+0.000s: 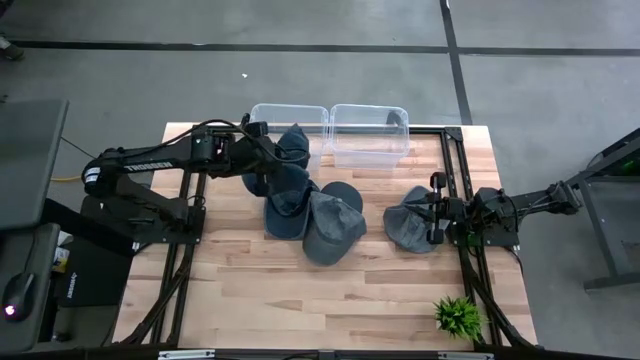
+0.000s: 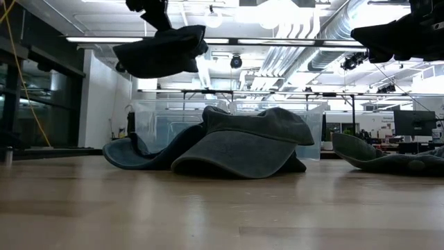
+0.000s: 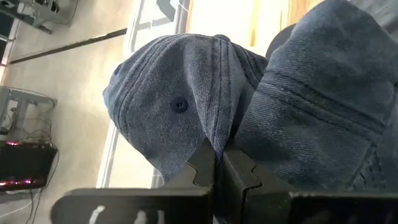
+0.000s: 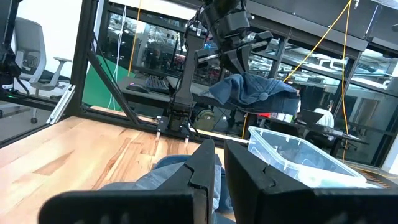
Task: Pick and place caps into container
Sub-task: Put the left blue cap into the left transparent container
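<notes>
My left gripper (image 1: 270, 150) is shut on a blue cap (image 1: 294, 144) and holds it high in the air (image 2: 163, 52), beside the left clear container (image 1: 288, 120). Its crown button (image 3: 179, 104) shows in the left wrist view. Several more caps lie in an overlapping heap (image 1: 310, 210) mid-table, brims and crowns on the wood (image 2: 243, 142). One grey-blue cap (image 1: 408, 228) lies alone toward the right (image 2: 388, 161). My right gripper (image 1: 436, 215) hovers above that cap (image 4: 180, 177), shut and touching nothing. My left gripper (image 3: 219, 155) pinches a fold of the cap's crown (image 3: 214, 134) between its two fingers, a little away from the top button. The cap is lifted clear of the table and hangs below the gripper, its brim drooping to one side (image 2: 132, 59).
A second clear container (image 1: 368, 133) stands against the first at the table's far edge. A small green plant (image 1: 458, 316) sits at the near right corner. Black frame rails (image 1: 455, 180) run along both table sides. Bare wood lies near the front edge (image 1: 300, 300).
</notes>
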Action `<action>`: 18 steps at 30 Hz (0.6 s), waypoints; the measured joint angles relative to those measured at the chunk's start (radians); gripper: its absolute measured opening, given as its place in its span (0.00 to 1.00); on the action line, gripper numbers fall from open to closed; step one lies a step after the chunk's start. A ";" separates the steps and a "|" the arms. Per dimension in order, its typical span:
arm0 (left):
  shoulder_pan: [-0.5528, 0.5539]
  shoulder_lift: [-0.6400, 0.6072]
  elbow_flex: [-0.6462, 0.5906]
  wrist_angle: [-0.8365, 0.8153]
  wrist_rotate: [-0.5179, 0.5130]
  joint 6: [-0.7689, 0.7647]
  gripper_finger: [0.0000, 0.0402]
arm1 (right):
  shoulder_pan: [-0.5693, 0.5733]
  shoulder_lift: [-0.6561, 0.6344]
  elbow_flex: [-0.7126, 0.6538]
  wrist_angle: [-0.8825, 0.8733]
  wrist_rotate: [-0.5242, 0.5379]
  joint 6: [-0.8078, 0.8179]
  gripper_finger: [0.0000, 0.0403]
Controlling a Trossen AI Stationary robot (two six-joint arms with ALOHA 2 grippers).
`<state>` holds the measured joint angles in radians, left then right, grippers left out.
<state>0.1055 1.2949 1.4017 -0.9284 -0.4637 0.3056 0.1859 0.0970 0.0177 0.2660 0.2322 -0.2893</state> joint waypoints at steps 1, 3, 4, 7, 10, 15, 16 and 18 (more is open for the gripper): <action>0.000 0.000 0.000 0.001 0.000 0.000 0.00 | 0.000 0.000 0.000 0.000 0.000 0.000 0.08; 0.012 0.000 0.000 0.004 0.004 -0.002 0.00 | 0.000 0.000 0.000 0.000 0.000 0.000 0.08; 0.023 0.000 0.000 0.004 0.012 -0.003 0.00 | 0.000 0.000 0.000 0.000 0.000 0.000 0.08; 0.068 0.000 0.000 0.007 0.044 -0.006 0.00 | 0.000 0.000 0.000 0.000 0.000 0.000 0.08; 0.141 0.000 0.000 0.023 0.104 0.048 0.00 | 0.000 0.000 0.000 0.000 0.000 0.000 0.08; 0.257 0.033 0.001 0.069 0.243 0.174 0.00 | 0.000 0.000 0.000 0.000 0.000 0.000 0.08; 0.282 0.041 0.001 0.073 0.276 0.207 0.00 | 0.000 0.000 0.000 0.000 0.000 0.000 0.08; 0.329 0.058 0.001 0.113 0.328 0.261 0.00 | 0.000 0.000 0.000 0.000 0.000 0.000 0.08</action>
<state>0.4340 1.3527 1.4025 -0.8156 -0.1358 0.5664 0.1860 0.0967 0.0181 0.2657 0.2325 -0.2893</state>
